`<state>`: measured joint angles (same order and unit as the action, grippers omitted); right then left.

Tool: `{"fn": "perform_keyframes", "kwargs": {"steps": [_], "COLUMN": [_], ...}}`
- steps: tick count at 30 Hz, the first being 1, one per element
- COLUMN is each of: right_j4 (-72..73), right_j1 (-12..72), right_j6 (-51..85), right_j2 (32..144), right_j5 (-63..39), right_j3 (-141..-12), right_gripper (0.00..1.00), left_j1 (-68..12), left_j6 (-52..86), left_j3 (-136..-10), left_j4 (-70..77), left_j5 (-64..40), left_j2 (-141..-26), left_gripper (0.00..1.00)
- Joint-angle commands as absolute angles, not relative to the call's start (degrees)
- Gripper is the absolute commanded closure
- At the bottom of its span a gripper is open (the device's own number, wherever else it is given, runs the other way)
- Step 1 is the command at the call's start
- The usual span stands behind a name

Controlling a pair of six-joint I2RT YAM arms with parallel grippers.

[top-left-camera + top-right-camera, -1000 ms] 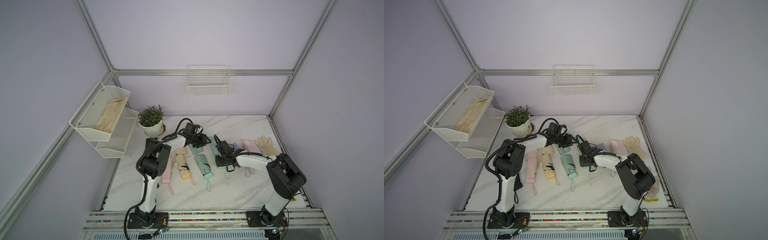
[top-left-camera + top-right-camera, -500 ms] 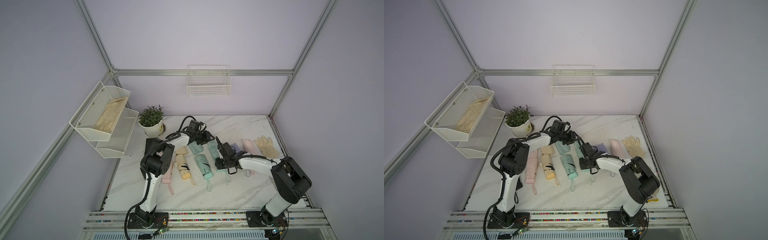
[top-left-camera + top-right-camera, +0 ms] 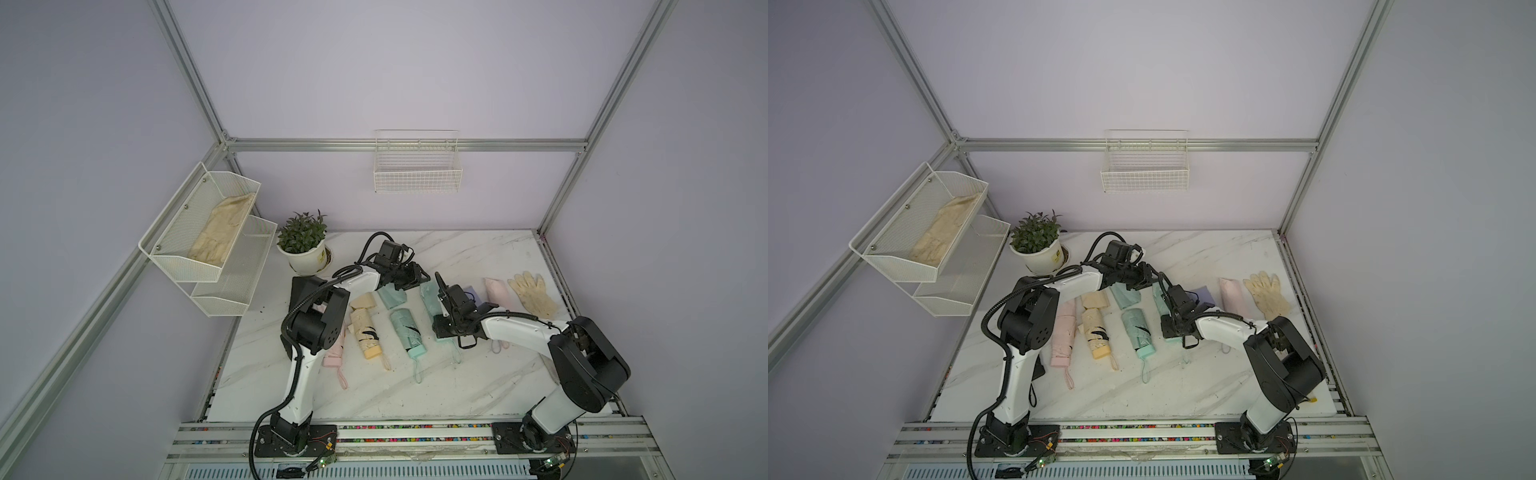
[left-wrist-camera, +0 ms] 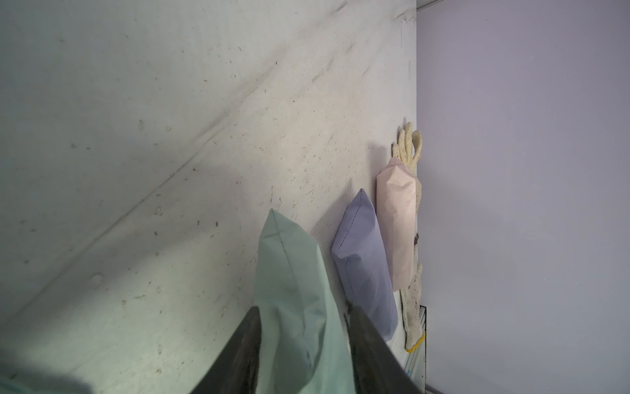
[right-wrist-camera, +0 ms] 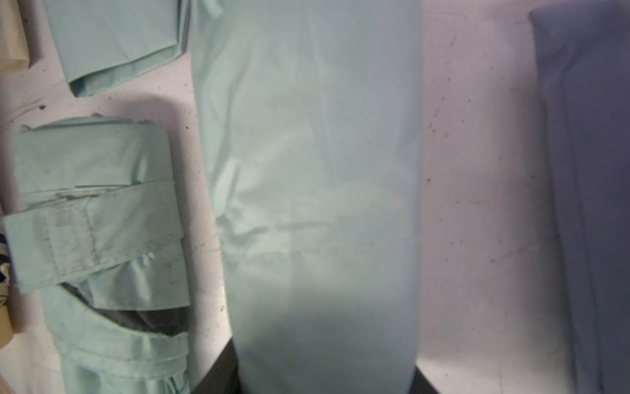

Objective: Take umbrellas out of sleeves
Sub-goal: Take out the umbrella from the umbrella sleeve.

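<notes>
A mint green sleeve point(image 3: 431, 301) with its umbrella inside lies mid-table in both top views. My left gripper point(image 3: 411, 277) is closing on its far, closed end; in the left wrist view the sleeve point(image 4: 293, 273) lies between both fingers point(image 4: 250, 344). My right gripper point(image 3: 442, 328) is shut on the near end, where the sleeve point(image 5: 313, 170) fills the gap between the jaws. A pink umbrella point(image 3: 334, 351), a yellow one point(image 3: 365, 332) and a mint green one point(image 3: 409, 332) lie bare to the left. A lilac sleeve point(image 3: 473, 291) and a pink sleeve point(image 3: 496, 291) lie filled to the right.
Empty yellow point(image 3: 363, 301) and mint point(image 3: 392, 296) sleeves lie behind the bare umbrellas. A cream glove point(image 3: 534, 293) rests by the right edge, a potted plant point(image 3: 302, 245) at the back left. A mesh shelf point(image 3: 199, 245) and a wire basket point(image 3: 417, 172) hang on the walls.
My left gripper has moved right onto the far end of the mint green sleeve and is closing on it. The right gripper has kept its hold with little movement.
</notes>
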<state>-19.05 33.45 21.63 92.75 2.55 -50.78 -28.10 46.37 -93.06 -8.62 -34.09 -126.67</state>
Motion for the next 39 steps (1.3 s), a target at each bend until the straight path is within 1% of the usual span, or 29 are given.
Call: {"fn": "perform_keyframes", "kwargs": {"steps": [1,4,6,9,17,23,39], "right_j4": [-16.35,-16.35,-16.35,-16.3,-16.37,-16.37,-16.52], "right_j1": [33.1,32.99,32.9,32.79,32.71,32.7,32.7], "right_j6": [21.94,21.94,21.95,21.96,22.06,22.23,22.21], "right_j2": [90.82,90.89,91.03,90.98,91.55,91.85,92.83], "right_j5": [3.35,3.02,3.0,3.02,3.37,3.79,3.42], "right_j3": [-50.71,-50.71,-50.71,-50.71,-50.54,-50.54,-50.8], "right_gripper": [0.57,0.57,0.57,0.57,0.57,0.56,0.56], "left_j1": [-28.82,-28.82,-28.83,-28.83,-28.02,-27.6,-24.66], "left_j6": [45.18,44.42,43.67,41.92,36.42,34.55,33.56], "left_j3": [-95.3,-96.85,-98.64,-101.65,-106.83,-106.3,-105.27], "left_j4": [-8.2,-9.13,-10.53,-13.25,-16.81,-17.83,-19.18], "left_j5": [-34.7,-34.43,-34.37,-34.1,-32.59,-29.37,-27.8], "left_j2": [-127.53,-127.61,-128.03,-129.01,-132.87,-132.27,-130.03], "left_gripper": [0.64,0.77,0.89,1.0,1.0,1.0,1.0]}}
